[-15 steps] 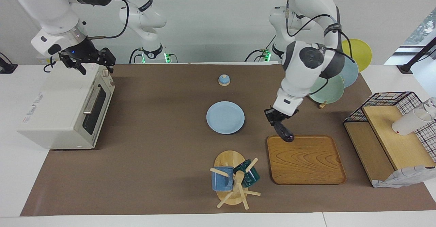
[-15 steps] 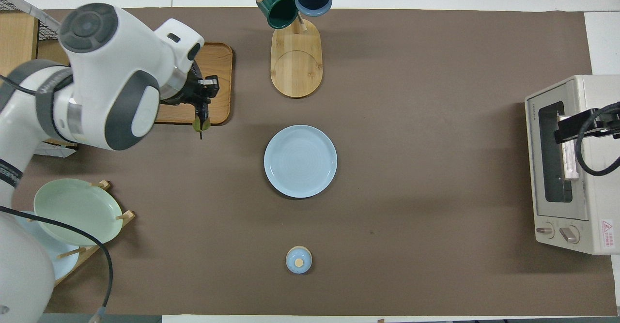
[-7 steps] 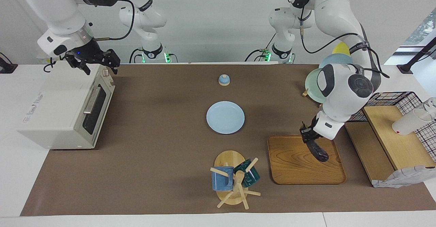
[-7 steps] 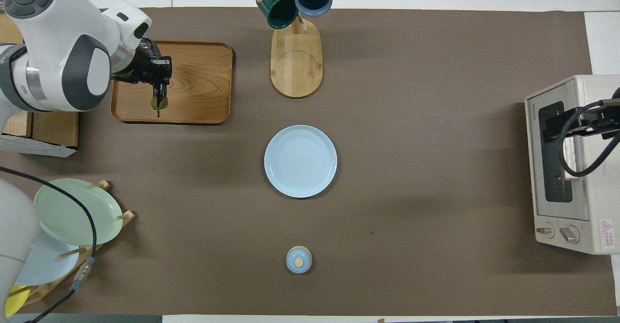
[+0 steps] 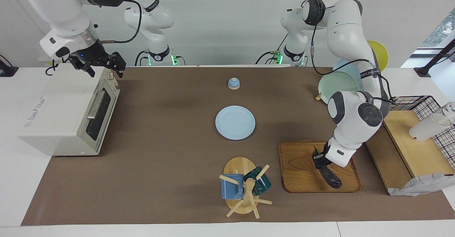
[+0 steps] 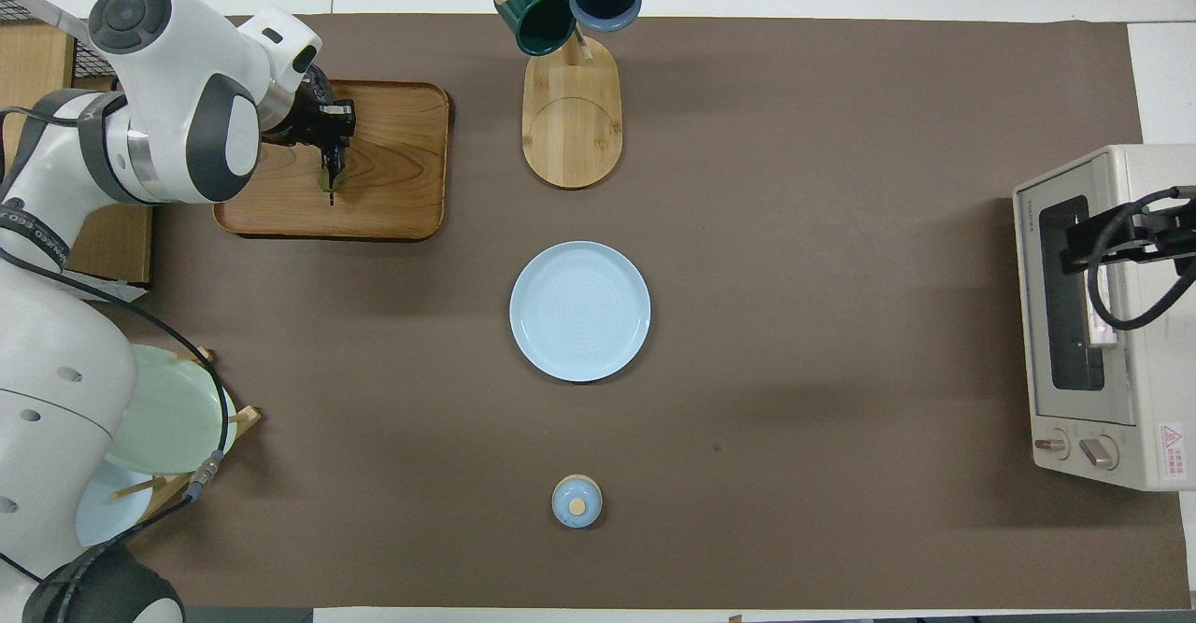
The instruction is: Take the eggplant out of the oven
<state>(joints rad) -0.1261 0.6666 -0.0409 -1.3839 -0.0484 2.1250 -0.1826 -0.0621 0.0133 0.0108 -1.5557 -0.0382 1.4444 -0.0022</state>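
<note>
Facing view: left gripper (image 5: 321,160) pinches the eggplant (image 5: 330,176) by its stem end, fingers clamped on it; dark body hangs down at a slant over the tray (image 5: 302,167), tip toward the tray's 5 o'clock corner. Cannot tell whether the tip touches the wood yet. Oven (image 5: 67,111) sits at the right arm's end of the table, door shut; right gripper (image 5: 97,64) waits over its top edge, fingers spread, nothing in them. Plate (image 5: 235,122) at mid-table, at 10 o'clock from the tray. Overhead view: left gripper (image 6: 327,133) over the tray (image 6: 402,165), green stem (image 6: 332,179) showing just below the fingers; eggplant body mostly hidden under the wrist. Oven (image 6: 1089,315) at 3 o'clock from the plate (image 6: 579,310); right gripper (image 6: 1126,240) over it. Judgement: eggplant is out, set-down is the step in hand. Lower until the body rests flat on the tray, well inside the rim, then release and lift straight up so it does not roll.
</note>
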